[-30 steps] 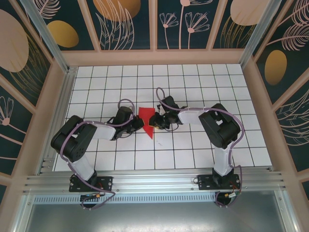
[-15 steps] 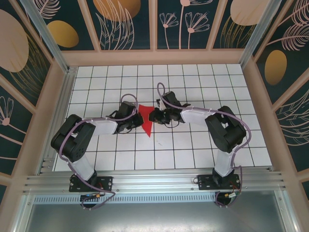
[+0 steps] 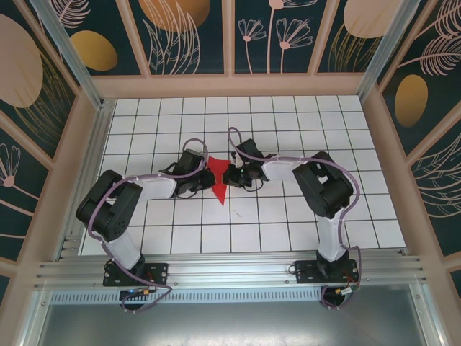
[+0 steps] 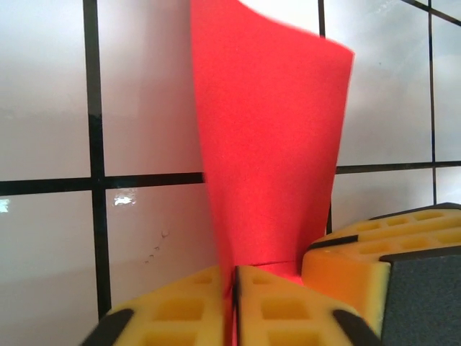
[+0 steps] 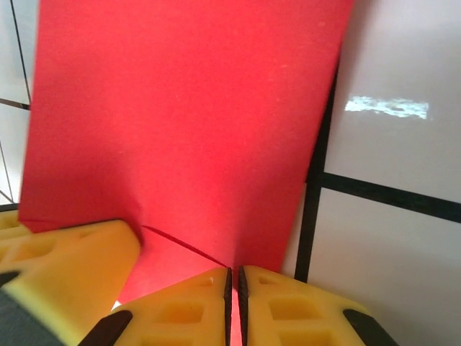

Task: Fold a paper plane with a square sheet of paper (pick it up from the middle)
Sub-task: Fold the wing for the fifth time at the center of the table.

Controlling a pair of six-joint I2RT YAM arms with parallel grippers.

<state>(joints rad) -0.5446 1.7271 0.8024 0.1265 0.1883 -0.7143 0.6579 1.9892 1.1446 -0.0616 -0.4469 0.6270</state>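
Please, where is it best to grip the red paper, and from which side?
I would grip its two long edges, above the point, coming in low from left and right. The paper is a narrow folded triangle, point toward the arms. The left claw and right claw pinch it there.

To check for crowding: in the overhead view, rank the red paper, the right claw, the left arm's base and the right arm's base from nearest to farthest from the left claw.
From the left claw:
1. red paper, pinched in it, on its right.
2. right claw, across the paper.
3. left arm's base, near edge, left.
4. right arm's base, near edge, right.
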